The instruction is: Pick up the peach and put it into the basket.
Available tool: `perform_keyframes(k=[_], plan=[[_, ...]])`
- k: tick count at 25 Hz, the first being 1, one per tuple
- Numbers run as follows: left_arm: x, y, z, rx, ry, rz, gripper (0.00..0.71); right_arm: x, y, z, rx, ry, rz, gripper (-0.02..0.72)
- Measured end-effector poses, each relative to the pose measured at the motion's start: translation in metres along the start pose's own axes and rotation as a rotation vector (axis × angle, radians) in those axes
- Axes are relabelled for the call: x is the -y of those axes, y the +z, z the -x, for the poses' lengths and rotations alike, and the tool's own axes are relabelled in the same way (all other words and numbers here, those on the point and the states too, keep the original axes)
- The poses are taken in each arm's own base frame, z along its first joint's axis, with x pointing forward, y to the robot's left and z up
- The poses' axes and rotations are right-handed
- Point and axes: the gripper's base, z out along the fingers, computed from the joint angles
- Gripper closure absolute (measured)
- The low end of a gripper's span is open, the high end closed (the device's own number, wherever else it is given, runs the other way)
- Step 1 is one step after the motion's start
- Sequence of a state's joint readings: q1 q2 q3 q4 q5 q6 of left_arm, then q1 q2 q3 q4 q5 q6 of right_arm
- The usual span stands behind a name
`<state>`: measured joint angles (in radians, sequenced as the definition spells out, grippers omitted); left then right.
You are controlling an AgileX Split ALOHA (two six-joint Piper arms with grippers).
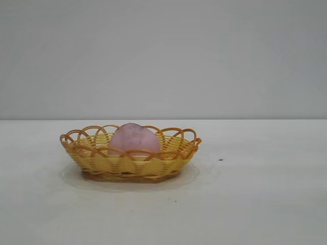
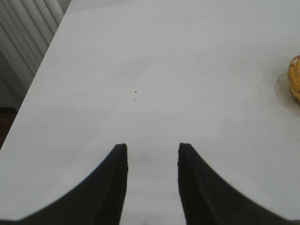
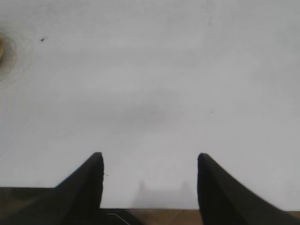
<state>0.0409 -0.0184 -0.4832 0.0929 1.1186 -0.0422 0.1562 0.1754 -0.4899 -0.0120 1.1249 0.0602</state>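
Note:
The dusty pink peach lies inside the yellow-orange wicker basket on the white table, left of centre in the exterior view. A sliver of the basket rim shows in the left wrist view and in the right wrist view. Neither arm shows in the exterior view. My left gripper is open and empty above bare table, away from the basket. My right gripper is open and empty over the table's edge, also away from the basket.
A small dark speck lies on the table to the right of the basket. The table's edge and a ribbed white wall show in the left wrist view. A brown floor strip shows beyond the edge in the right wrist view.

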Motion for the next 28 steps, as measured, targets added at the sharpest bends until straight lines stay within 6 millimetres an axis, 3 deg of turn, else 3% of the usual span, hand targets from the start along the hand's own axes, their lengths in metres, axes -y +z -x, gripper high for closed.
perform_keyframes(k=[7, 28], plan=[[0.0, 0.0, 0.0, 0.002, 0.0, 0.0, 0.509, 0.001, -0.021, -0.019, 0.18, -0.016, 0.006, 0.329], [0.0, 0.0, 0.0, 0.002, 0.0, 0.0, 0.509, 0.0, -0.021, -0.019, 0.176, -0.039, 0.017, 0.329]])
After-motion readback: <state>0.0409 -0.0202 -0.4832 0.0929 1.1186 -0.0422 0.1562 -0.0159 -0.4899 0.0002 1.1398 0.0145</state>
